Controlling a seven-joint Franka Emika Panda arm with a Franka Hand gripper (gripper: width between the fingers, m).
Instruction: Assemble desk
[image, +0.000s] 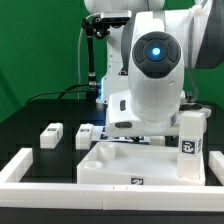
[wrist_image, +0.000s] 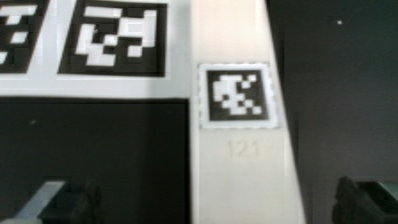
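Your gripper (wrist_image: 205, 203) is spread wide and pinches nothing. Its fingers (wrist_image: 45, 200) stand on either side of a white tagged strip (wrist_image: 228, 60), clear of it; you cannot tell which part that is. In the exterior view the tabletop slab (image: 130, 165) lies on the black surface (image: 40, 110) below the arm, inside the border rail (image: 25, 165). A leg block (image: 50, 133) and a second leg block (image: 86, 131) lie toward the exterior view's left, and an upright leg block (image: 190, 140) stands at its right.

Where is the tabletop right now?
In the exterior view the tabletop lies bottom centre beneath the arm, a leg block just behind its corner on the exterior view's left.
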